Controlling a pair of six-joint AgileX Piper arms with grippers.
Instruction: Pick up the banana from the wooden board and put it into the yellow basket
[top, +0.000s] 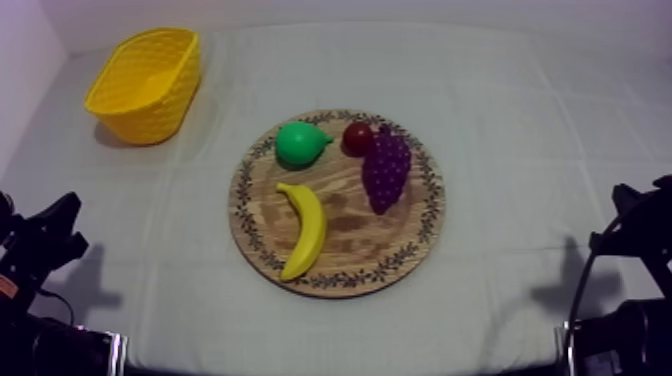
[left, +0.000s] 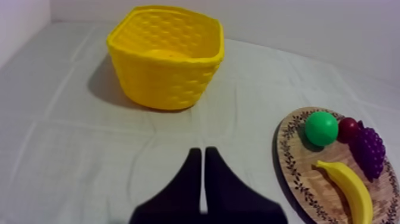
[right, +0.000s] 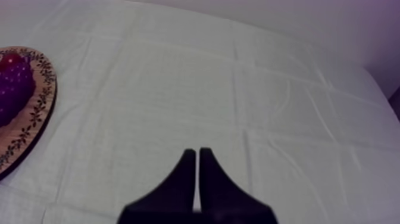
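The banana (top: 305, 228) lies on the round wooden board (top: 365, 240), on the board's near-left part, its curve bowing towards the middle of the board and one tip close to the patterned rim at the front. It touches none of the other fruit. Behind it on the same board sit a green pear (top: 300, 143), a small red fruit (top: 357, 137) and a bunch of grapes (top: 386, 170); the red fruit is between the pear and the grapes and just beside both. The board rests near the centre of the worktop (top: 500, 100) on the grey-white cloth.

The yellow basket (top: 145, 122) stands well apart from the board at the far left of the worktop, upright, with nothing visible inside it.

The left arm (top: 40, 245) sits low at the left edge, well away from the board and the basket. In the left wrist view the left fingers (left: 191, 179) lie together as a narrow wedge, closed on nothing, over bare cloth, with the basket (left: 163, 80) beyond them and the board (left: 297, 161) off to one side carrying the banana (left: 348, 187), pear (left: 321, 128), red fruit (left: 348, 128) and grapes (left: 370, 152).

The right arm (top: 635, 225) sits low at the right edge. The right fingers (right: 186, 179) are likewise pressed together, holding nothing, over bare cloth, with the board's rim (right: 36, 113) and the grapes (right: 13, 89) off to the side
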